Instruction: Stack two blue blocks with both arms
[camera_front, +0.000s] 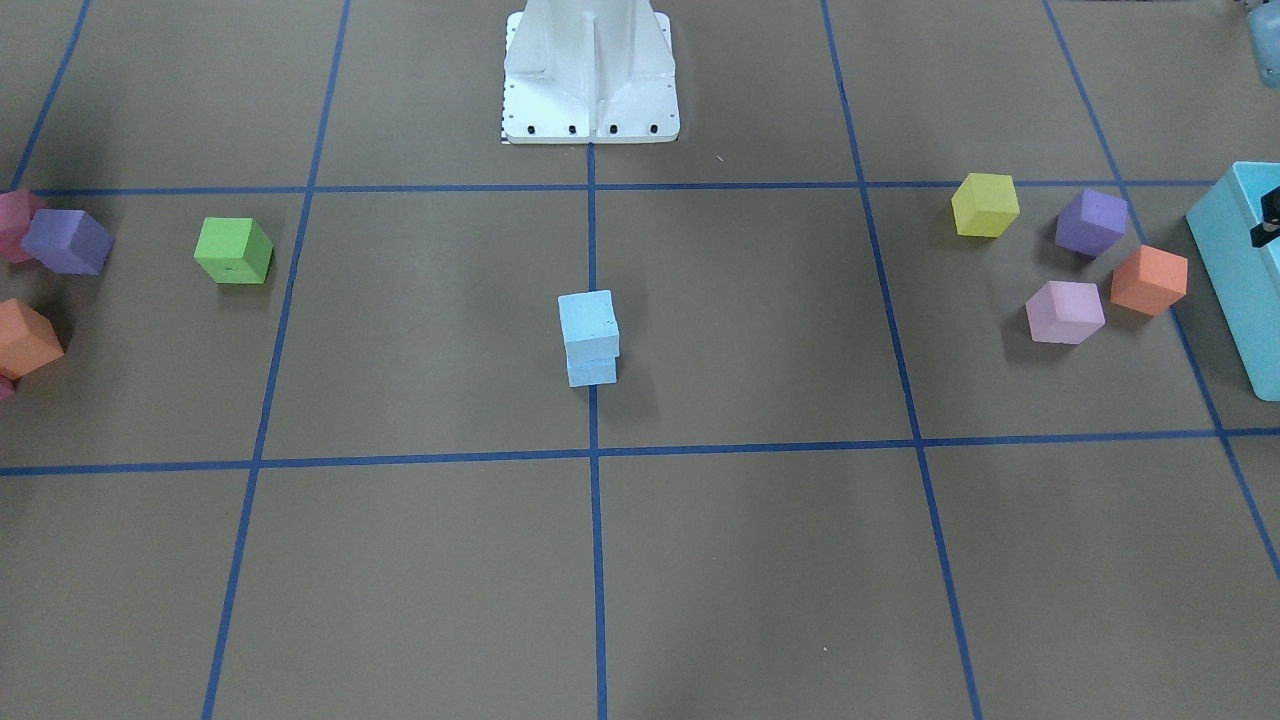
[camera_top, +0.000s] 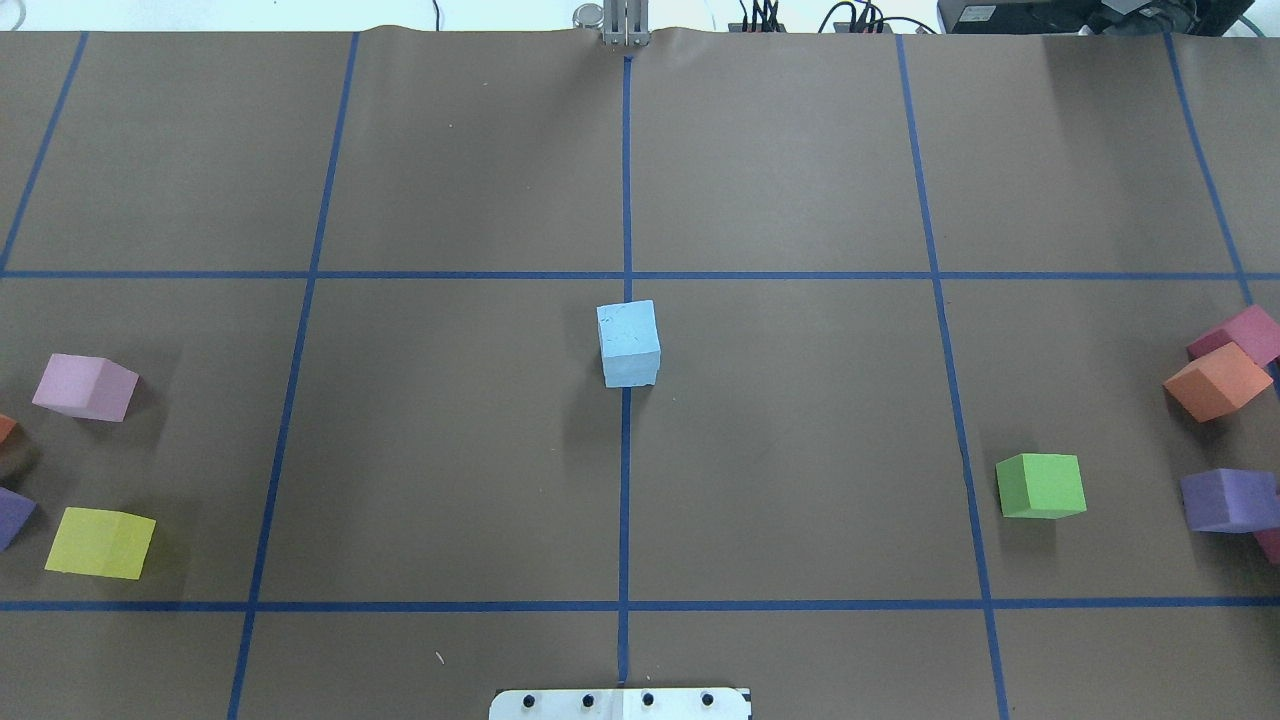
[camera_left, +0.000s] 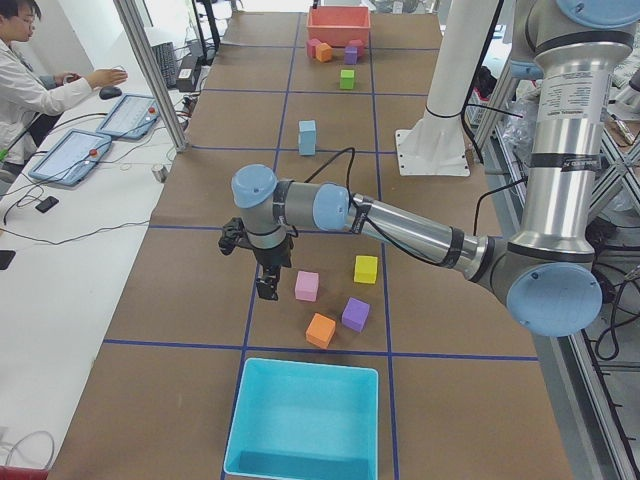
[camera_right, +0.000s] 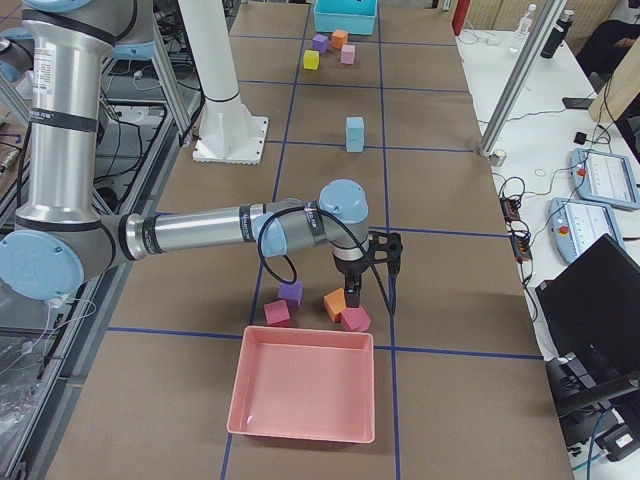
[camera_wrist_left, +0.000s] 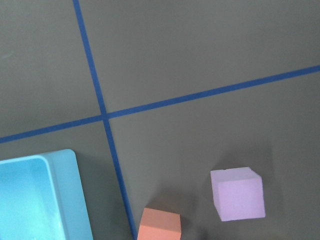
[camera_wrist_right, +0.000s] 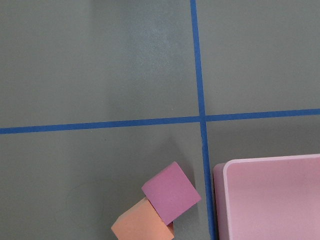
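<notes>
- Standing on the table's middle tape line (camera_top: 626, 200), the two blue blocks (camera_front: 589, 340) form one stack. The upper block (camera_front: 588, 318) rests on the lower block (camera_front: 592, 371), turned slightly against it.
- The stack is in front of the white pedestal (camera_front: 590, 70), well apart from both grippers.
- The left arm (camera_left: 400, 225) reaches over the table's end on the robot's left. The left gripper (camera_left: 266, 285) points down near a lilac cube (camera_left: 307, 286) and the turquoise bin (camera_left: 305, 415).
- Whether the left gripper's jaws are parted or closed cannot be told; only the side view shows it clearly.
- The right arm (camera_right: 200, 232) reaches out over the opposite end. The right gripper (camera_right: 352, 297) points down near a magenta cube (camera_right: 356, 319) that leans on an orange cube (camera_right: 335, 304), close to the pink tray (camera_right: 300, 390).
- The right gripper's jaws are parted.
- A green cube (camera_front: 233, 250) sits alone between the stack and the right arm's cluster.
</notes>
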